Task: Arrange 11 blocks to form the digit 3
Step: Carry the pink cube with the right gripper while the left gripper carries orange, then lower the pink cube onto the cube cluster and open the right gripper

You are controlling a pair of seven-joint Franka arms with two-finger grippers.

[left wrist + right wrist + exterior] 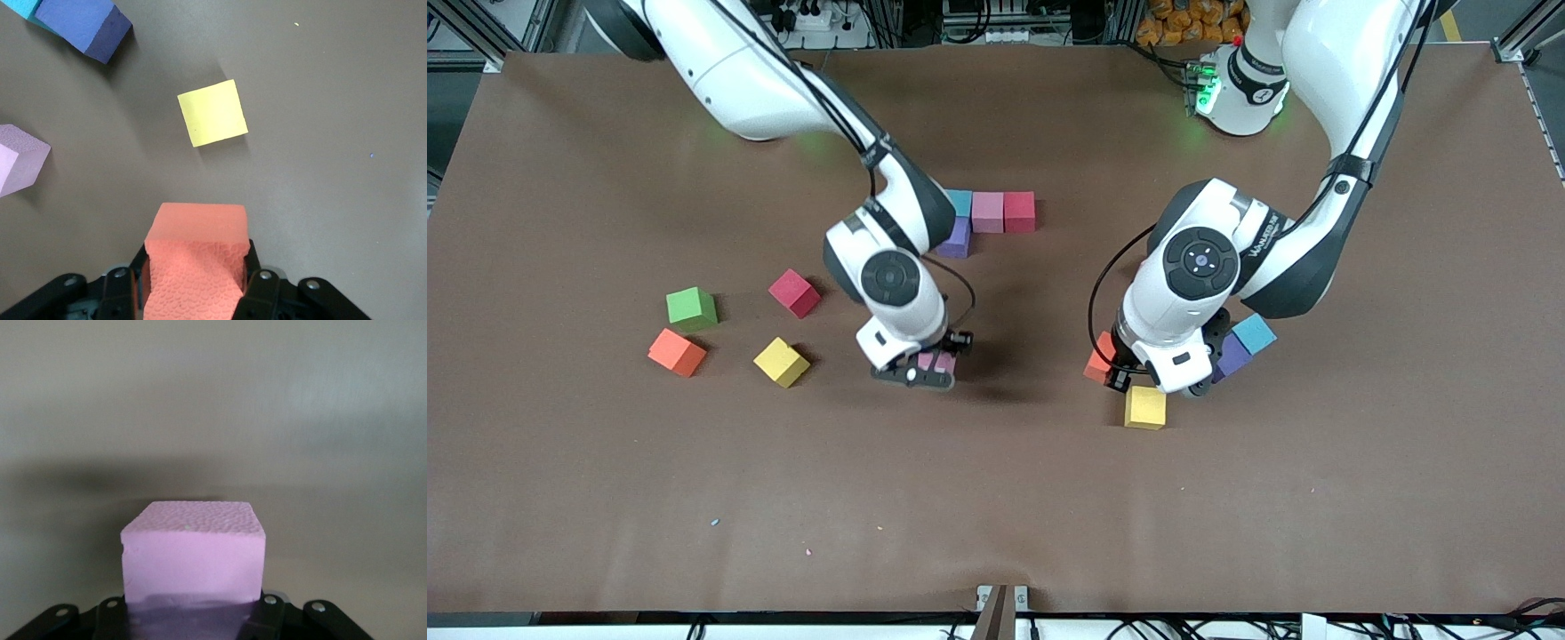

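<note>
While the left gripper (1138, 378) is pinching an orange block (195, 260) at the frame's lower right, the right gripper (929, 366) is clamping a pink block (193, 553) mid-bench (996, 498).

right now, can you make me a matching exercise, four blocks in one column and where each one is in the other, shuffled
Column one:
1. orange block
2. pink block
3. green cube
4. red block

Column two:
A. on the table beside a loose orange cube, toward the right arm's end
B. held in the left end effector
C. at the end of the started row, next to a pink one
D. held in the right end effector

Pairs: 1-B, 2-D, 3-A, 4-C
</note>
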